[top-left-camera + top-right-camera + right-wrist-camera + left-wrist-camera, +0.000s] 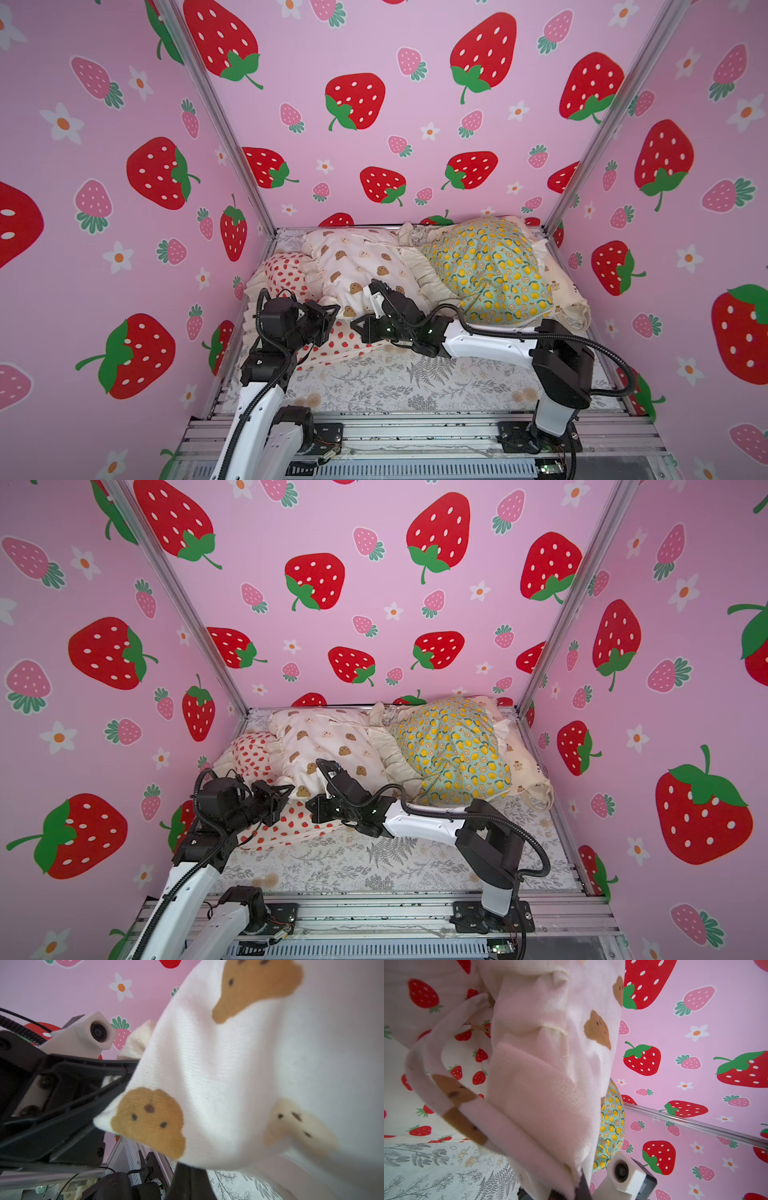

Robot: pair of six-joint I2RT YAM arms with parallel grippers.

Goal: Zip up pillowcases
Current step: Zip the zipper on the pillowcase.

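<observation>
Pillowcases are crowding the far half of the surface, four in all, each with a ruffled edge. The bear-head pillowcase [357, 262] is lying at centre toward 12 o'clock, and both arms are pinching its near corner. The left gripper [334, 308] is clamping that corner from 9 o'clock, jaws pressed together on the plush. The right gripper [356, 325] is biting the same edge from 3 o'clock, jaws likewise together on the cloth.

The strawberry pillowcase [284, 272] is lying at 9 o'clock and spreading beneath the held corner and both grippers. The lemon pillowcase [490, 270] is bulging at 2 o'clock, leaning against the bear-head ruffle. It is overlapping the small-bear pillowcase [563, 291] at 3 o'clock. The right forearm is stretching across just in front of the lemon one.

One grey fern-print sheet [415, 382] is covering the surface and showing bare toward 6 o'clock. Three pink strawberry-print walls [415, 124] are enclosing it, and an aluminium rail [415, 432] at 6 o'clock is carrying the two arm bases.
</observation>
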